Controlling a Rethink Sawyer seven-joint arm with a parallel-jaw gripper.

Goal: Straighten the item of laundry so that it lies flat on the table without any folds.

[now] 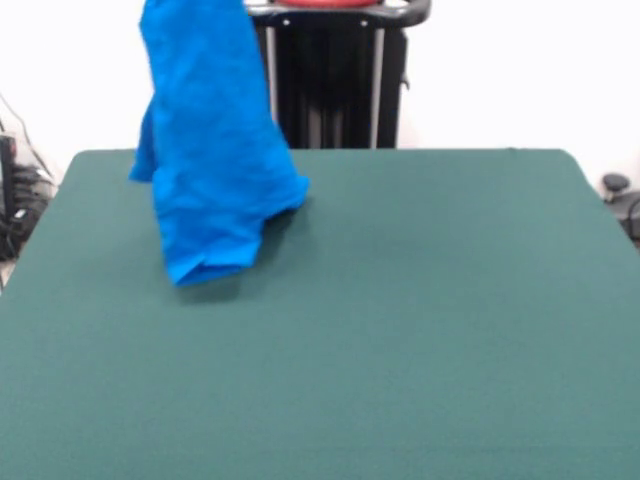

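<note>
Near half of the table [400,380]: bare green felt, flat, runs out past the bottom and side edges of the front view.

Mid-left: the shirt [205,160] hangs as a tall bunched column, plain blue side out, no print or lettering visible. Widest partway down, narrower toward the top, and it runs out of the top edge of the picture. Lower hem sits at or just above the felt on the left part of the table, with a dark shadow right beside it on its right and under it. Can't tell whether the hem touches the surface or clears it. One flap sticks out to the right at the widest level, a smaller corner pokes out on the left. Vertical creases all down the cloth, so it's folded on itself, not flat.

Gripper: out of the picture. The shirt's top goes off the frame, so whatever holds it is above the edge. Fingers not visible; they're clamped, but can't tell where they sit on the cloth.

Far side: black pedestal [335,85] behind the table's far edge, just right of the shirt's upper part, with a strip of red at its very top. White wall [520,70] behind. Cables [20,200] at the far left edge, a dark object at the far right edge.
</note>
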